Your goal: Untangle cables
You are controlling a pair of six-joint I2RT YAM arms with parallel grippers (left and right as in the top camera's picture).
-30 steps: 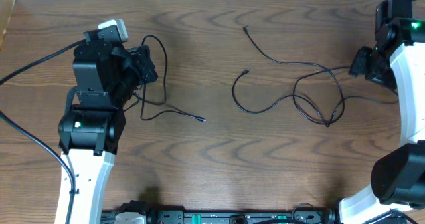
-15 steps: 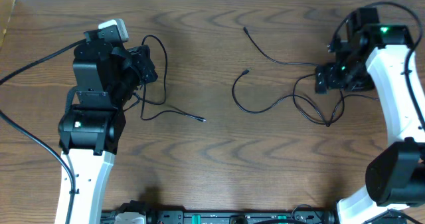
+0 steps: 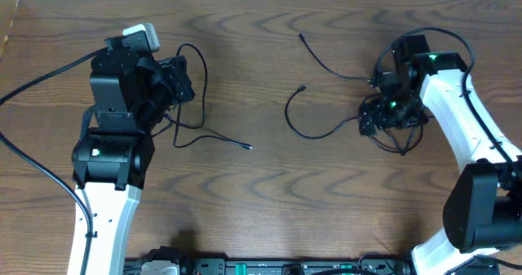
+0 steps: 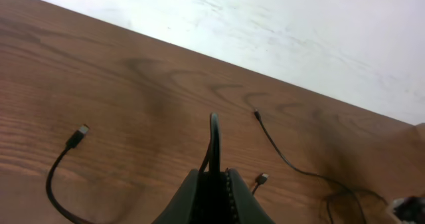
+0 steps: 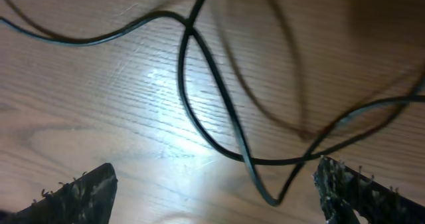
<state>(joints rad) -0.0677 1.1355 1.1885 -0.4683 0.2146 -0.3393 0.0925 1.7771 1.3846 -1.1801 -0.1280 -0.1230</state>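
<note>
Overhead: left end effector (image 3: 174, 81) is closed on a black cable (image 3: 202, 87). The cable loops out from the fingers on the side away from the arm, then trails off across the desk (image 3: 269, 193), plug end lying loose and well apart from the fingers. Left wrist view: left end effector (image 4: 214, 184) has its fingers pressed together, with the same cable (image 4: 214, 137) pinched between them and arching up out of the tips.

Right end effector (image 3: 371, 121) sits low over the tangled end of the other black cables (image 3: 314, 136). Their free plug ends run away from it toward mid-desk. Right wrist view: right end effector (image 5: 214, 169) is wide open, one finger at each edge. Crossed cable strands (image 5: 186, 30) lie on the desk between and just ahead of the fingers, ungripped.
</note>
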